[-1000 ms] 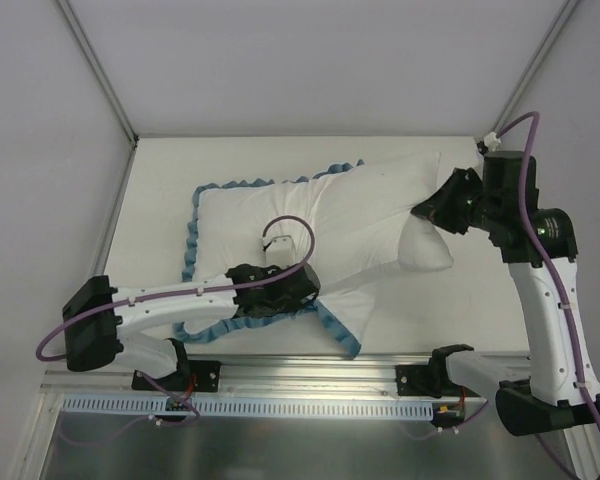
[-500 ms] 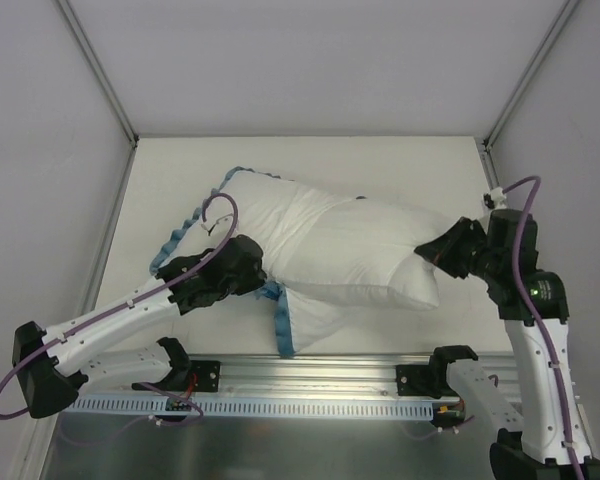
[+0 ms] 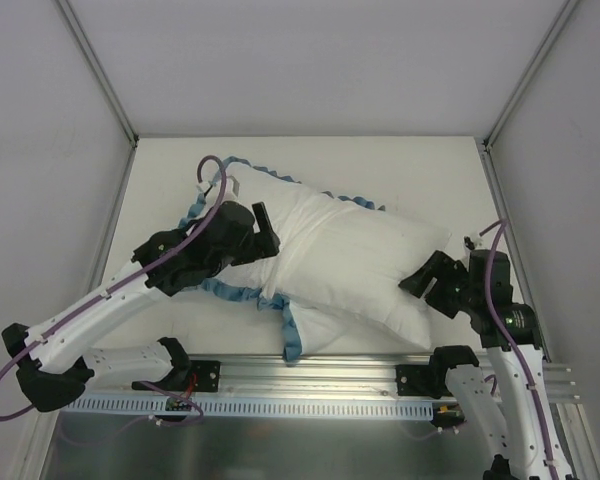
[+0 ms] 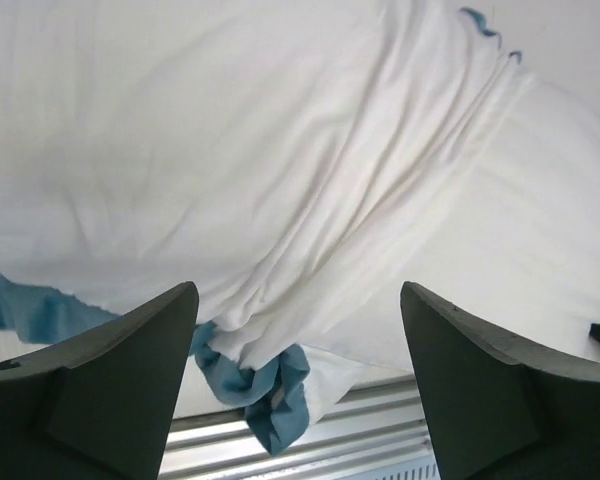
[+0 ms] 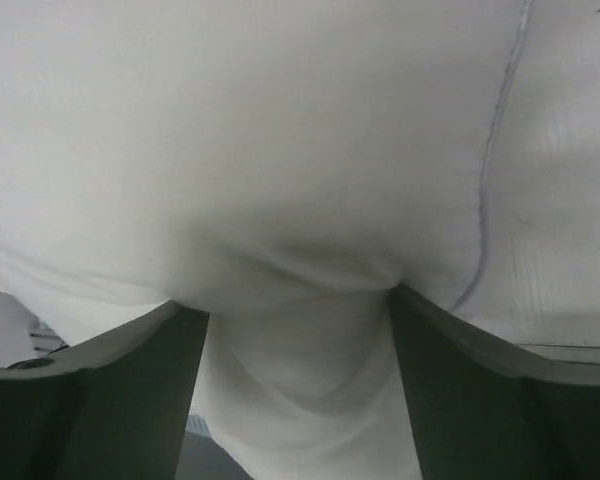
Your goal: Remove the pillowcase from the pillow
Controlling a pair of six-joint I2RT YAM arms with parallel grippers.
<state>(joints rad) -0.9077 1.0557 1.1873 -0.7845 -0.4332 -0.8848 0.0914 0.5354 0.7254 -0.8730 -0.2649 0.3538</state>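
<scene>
The pillowcase (image 3: 298, 225) lies inside out, white with a teal ruffled edge (image 3: 238, 293), bunched over the left end of the pillow (image 3: 380, 262). The plump white pillow sticks out to the right. My left gripper (image 3: 270, 232) hovers open at the pillowcase's left side; in the left wrist view the fingers of the left gripper (image 4: 300, 330) stand wide apart with nothing between them, above the creased pillowcase (image 4: 230, 150) and the pillow (image 4: 540, 220). My right gripper (image 3: 423, 283) is open at the pillow's right corner. That corner of the pillow (image 5: 280, 150) bulges between the right gripper's (image 5: 300, 340) spread jaws.
The white table (image 3: 420, 165) is walled at the back and on both sides. A metal rail (image 3: 310, 405) runs along the near edge, and a teal ruffle end (image 4: 265, 390) hangs close to that rail (image 4: 380, 430).
Both grippers have opened and let go. The left arm swung back to the left; the right arm drew toward the near edge. Pillow and pillowcase settled onto the table.
</scene>
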